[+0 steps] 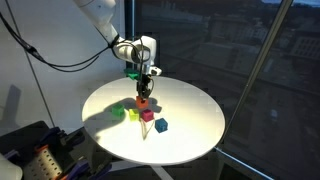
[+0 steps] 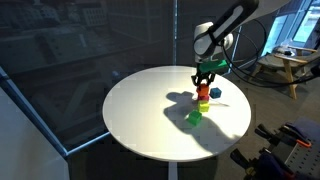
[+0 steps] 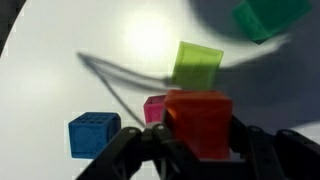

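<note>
My gripper (image 3: pixel 198 150) is shut on a red cube (image 3: pixel 198 120), with one dark finger on each side of it. In both exterior views the gripper (image 1: pixel 144 97) (image 2: pixel 203 87) points straight down over the round white table (image 1: pixel 190 105), and the red cube (image 1: pixel 143 103) (image 2: pixel 203 93) is low over the surface. A pink cube (image 3: pixel 154 108) (image 1: pixel 147 116) lies just behind the red one and is partly hidden by it. Farther off are a yellow-green cube (image 3: pixel 198 65) (image 1: pixel 133 113), a blue cube (image 3: pixel 93 133) (image 1: pixel 161 125) and a dark green cube (image 3: pixel 270 15) (image 1: pixel 118 112).
The table (image 2: pixel 140 110) stands beside dark glass walls. Black cables hang from the arm (image 1: pixel 100 20). Dark equipment sits on the floor by the table (image 1: pixel 30 150), and a chair (image 2: pixel 285 65) stands behind it.
</note>
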Robot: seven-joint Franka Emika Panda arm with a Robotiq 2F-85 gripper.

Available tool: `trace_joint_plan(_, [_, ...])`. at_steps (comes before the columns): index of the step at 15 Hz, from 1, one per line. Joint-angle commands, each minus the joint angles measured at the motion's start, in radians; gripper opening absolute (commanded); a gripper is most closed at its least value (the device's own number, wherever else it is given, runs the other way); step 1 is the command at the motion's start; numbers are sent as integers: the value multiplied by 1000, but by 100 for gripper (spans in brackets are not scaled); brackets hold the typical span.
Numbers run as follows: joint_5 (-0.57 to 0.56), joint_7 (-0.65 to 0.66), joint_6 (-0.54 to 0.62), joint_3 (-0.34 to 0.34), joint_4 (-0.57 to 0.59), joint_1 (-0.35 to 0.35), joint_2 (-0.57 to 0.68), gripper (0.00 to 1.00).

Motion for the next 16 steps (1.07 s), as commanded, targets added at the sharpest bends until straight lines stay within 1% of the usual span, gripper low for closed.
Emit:
trace_joint_plan(1, [21, 3, -29, 0, 32, -6, 10, 25])
trace_joint_plan(2, [5, -2, -2, -3, 6, 2, 4, 50])
trace_joint_plan(16, [6, -2, -2, -3, 8, 2, 6, 50])
